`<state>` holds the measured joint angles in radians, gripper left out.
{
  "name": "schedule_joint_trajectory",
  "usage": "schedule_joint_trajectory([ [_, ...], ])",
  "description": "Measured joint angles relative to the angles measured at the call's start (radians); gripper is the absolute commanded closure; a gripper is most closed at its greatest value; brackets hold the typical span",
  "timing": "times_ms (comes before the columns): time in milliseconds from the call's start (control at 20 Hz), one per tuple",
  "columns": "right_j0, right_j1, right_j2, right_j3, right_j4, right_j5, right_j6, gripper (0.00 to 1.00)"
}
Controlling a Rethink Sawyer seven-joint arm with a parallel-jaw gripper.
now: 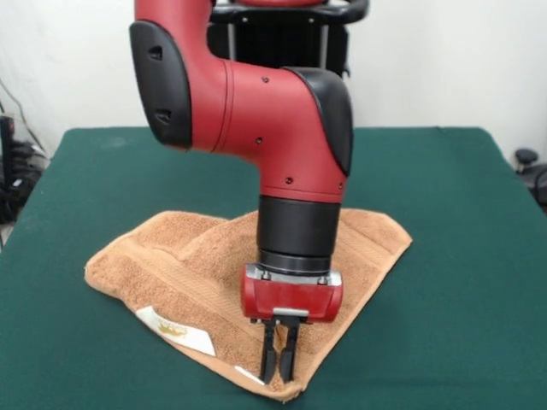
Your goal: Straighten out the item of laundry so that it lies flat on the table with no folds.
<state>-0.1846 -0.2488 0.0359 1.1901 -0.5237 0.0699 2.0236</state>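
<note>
The orange-tan towel [184,265] lies on the dark green table [444,256] in a rough triangle, with one part folded over itself along a diagonal crease. Its white care tag [177,330] shows on the near left edge. My gripper [279,374] hangs at a slant over the towel's near corner. Its two black fingers [269,350] stand close together, with their tips down in the cloth at that corner. The arm hides the middle of the towel.
The red and black arm [256,111] fills the middle of the view. The robot's black pedestal [282,43] stands at the far table edge. Dark gear sits beyond the table at the left [13,171] and right [530,166].
</note>
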Motion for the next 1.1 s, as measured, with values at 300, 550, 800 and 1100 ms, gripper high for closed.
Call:
schedule_joint_trajectory([
  [300, 0.029, 0.024, -0.019, -0.030, 0.091, -0.002, 0.000, 1.00],
  [550, 0.022, 0.045, 0.015, -0.057, 0.171, -0.002, 0.000, 1.00],
  [800, -0.008, 0.061, 0.081, -0.072, 0.238, -0.002, 0.000, 1.00],
  [1100, 0.007, 0.080, 0.095, -0.088, 0.351, -0.003, 0.000, 1.00],
])
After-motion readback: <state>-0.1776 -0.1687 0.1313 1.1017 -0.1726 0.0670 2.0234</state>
